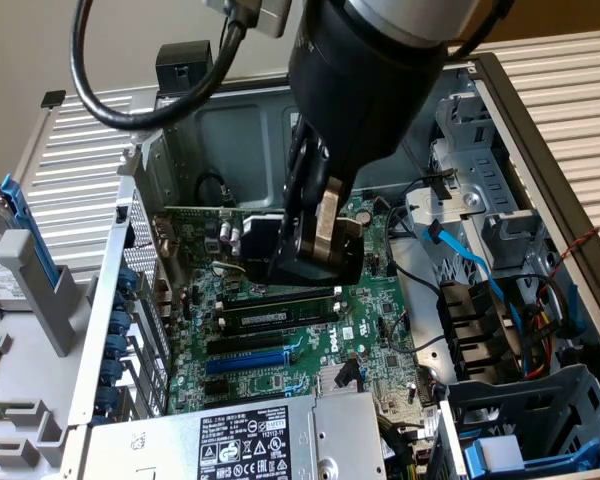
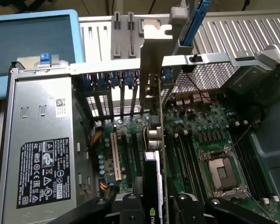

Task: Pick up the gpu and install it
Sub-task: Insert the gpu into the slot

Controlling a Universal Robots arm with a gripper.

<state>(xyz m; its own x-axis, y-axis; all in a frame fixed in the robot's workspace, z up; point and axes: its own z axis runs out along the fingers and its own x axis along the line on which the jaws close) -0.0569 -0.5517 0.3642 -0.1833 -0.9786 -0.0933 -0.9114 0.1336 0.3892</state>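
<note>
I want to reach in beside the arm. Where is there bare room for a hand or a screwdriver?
Bare: the flat top of the power supply, beside the motherboard, and the ribbed panel outside the drive cage. Crowded: the cables by that cage, and the slots below the gripper, shut on the gpu.

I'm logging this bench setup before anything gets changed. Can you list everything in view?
case: one, grey metal, open, holding everything
motherboard: one, green, inside the case
power supply: one, silver with black label, beside the motherboard
CPU socket: one, silver, on the motherboard
cable: one, light blue, inside the case at the exterior view's right
gpu: one, green board with black cooler and silver bracket, over the motherboard
arm: one, black, above the motherboard
hand: one, black, shut on the gpu
</note>
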